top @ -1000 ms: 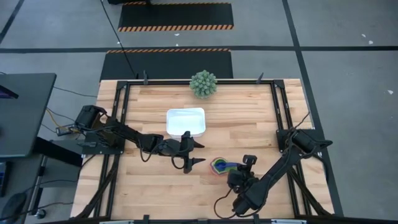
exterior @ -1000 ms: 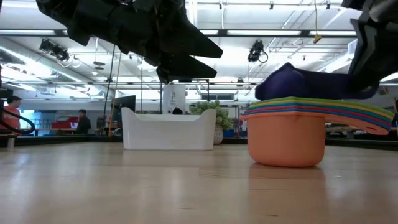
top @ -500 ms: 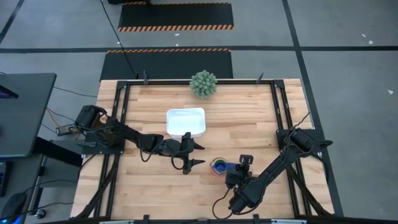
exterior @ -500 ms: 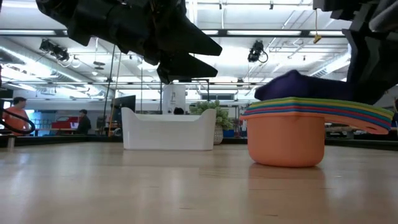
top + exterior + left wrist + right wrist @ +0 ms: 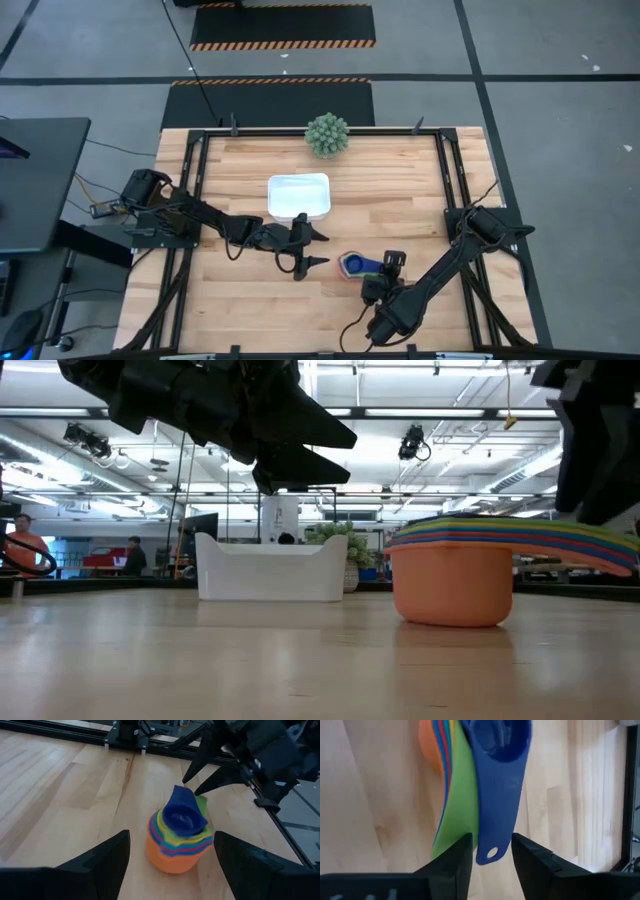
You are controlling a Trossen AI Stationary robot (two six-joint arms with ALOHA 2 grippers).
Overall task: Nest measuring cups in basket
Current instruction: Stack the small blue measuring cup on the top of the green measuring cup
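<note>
Nesting round plastic measuring cups [image 5: 177,840] on grained wooden table [image 5: 60,805], orange outermost

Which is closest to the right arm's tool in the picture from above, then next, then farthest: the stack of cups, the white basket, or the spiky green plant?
From the right tool, high view:
1. Stack of measuring cups, right beside it, toward the left arm.
2. White basket, farther in, mid-table.
3. Spiky green plant, at the table's far edge.
</note>
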